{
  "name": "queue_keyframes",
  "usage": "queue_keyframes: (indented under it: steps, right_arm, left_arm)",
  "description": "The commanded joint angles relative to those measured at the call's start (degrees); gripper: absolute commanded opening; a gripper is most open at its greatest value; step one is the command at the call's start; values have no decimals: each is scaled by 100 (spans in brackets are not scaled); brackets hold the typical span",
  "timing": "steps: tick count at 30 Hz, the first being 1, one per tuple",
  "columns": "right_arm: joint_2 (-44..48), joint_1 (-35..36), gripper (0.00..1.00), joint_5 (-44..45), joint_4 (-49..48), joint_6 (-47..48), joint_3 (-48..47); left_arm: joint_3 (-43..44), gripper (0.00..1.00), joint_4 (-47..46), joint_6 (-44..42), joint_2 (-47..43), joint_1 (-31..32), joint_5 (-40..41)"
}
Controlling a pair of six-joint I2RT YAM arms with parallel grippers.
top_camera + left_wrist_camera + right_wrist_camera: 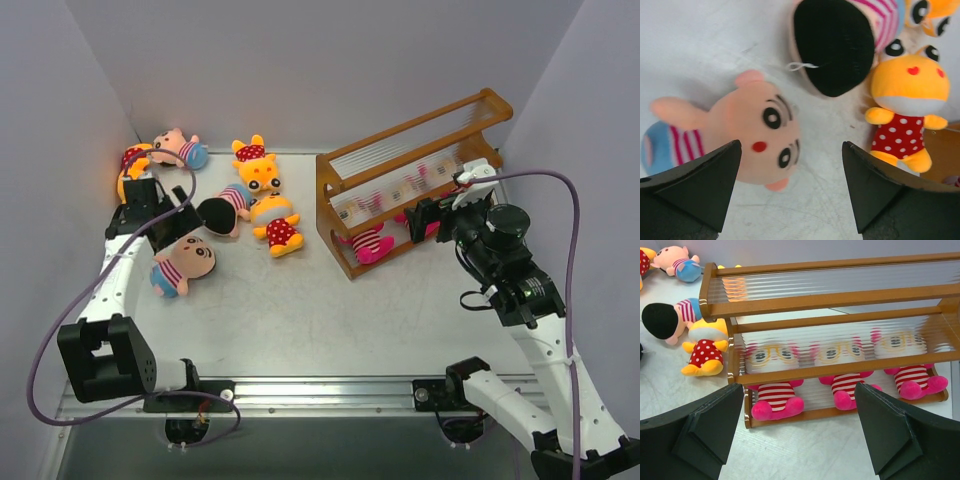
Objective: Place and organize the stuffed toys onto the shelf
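1. Top external: the shelf (415, 185) stands on the right of the worktop (330, 320), with three magenta dolls (370, 245) on its lowest tier. The right claw (428, 220), spread and empty, is just in front of it. Other toys lie loose on the left, where the left claw (178, 222) is spread above a boy (185, 265).
2. Left wrist: the left claw (790, 200) is wide, gripping nothing, over the boy (760, 135) lying face up. A black-haired boy (835, 45) and a bear (907, 100) lie just beyond.
3. Right wrist: the right claw (800, 435) gapes before the shelf (840, 297). The magenta dolls (775, 397) sit side by side on the bottom tier, faces blurred through the rods
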State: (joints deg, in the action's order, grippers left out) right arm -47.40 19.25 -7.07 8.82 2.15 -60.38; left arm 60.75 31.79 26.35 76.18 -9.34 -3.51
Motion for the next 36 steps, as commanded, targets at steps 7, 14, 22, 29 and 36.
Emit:
queue_keyframes:
  steps: [7,14,22,29,36]
  right_arm:
    - [-147,264,100,-93,-135,242,18]
    - [-103,282,99,-321,-56,338,17]
    - [-165,317,99,-488,41,277,0]
    - [-112,325,99,-681,-170,128,53]
    - [-200,360,100,-857,-223,40,53]
  left_arm:
    - [1130,87,-1333,63,1161,1443,-255]
    - [2053,82,-1448,63,2522,1945,-159]
    - [2582,71,-1412,-7,3552,2366,183]
    - [2573,78,-1395,230,3992,2639,307]
    - [2292,69,-1658,555,4001,2780,280]
